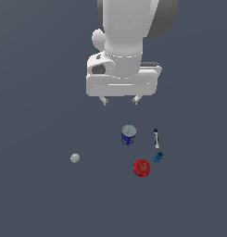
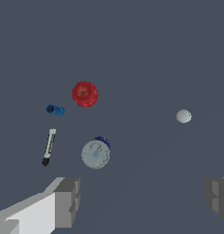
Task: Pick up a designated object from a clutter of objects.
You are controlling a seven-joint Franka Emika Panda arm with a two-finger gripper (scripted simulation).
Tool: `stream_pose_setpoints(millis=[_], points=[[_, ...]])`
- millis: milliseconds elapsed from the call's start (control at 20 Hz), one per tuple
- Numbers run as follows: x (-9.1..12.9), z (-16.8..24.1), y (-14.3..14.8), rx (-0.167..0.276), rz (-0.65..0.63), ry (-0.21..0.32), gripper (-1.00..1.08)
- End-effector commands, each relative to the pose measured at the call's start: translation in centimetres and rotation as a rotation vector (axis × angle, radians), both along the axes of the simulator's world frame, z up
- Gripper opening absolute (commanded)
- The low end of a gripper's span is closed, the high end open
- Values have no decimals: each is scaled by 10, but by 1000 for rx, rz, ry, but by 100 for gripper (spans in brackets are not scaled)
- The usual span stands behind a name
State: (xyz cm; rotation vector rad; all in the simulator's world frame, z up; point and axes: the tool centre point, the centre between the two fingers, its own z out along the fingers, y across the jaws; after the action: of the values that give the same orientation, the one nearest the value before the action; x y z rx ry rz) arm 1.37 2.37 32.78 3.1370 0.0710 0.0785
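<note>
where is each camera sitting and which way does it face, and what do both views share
Exterior view: off the arm, looking down at the floor; the arm's white body and the open gripper hang above the clutter.
Wrist view: on the wrist, facing down past its two fingers, spread wide and holding nothing.
Shared: pale ball lying apart, blue can, red round object, tiny blue piece, black-and-white stick.

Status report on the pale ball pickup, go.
Gripper open, empty, high above the floor. Pale ball untouched, lying alone off to the exterior view's left. Blue can, red apple grouped apart; nothing blocking.
</note>
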Motion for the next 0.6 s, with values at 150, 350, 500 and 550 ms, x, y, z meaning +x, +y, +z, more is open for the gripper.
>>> stream_pose_setpoints(millis=[150,350,500,550], points=[[0,-1,2,-5,7,2,100],[0,-2,9,-25,33,9,100],[-1,-1,12,-33,41,11,100],[-2,-1,13,-34,41,11,100]])
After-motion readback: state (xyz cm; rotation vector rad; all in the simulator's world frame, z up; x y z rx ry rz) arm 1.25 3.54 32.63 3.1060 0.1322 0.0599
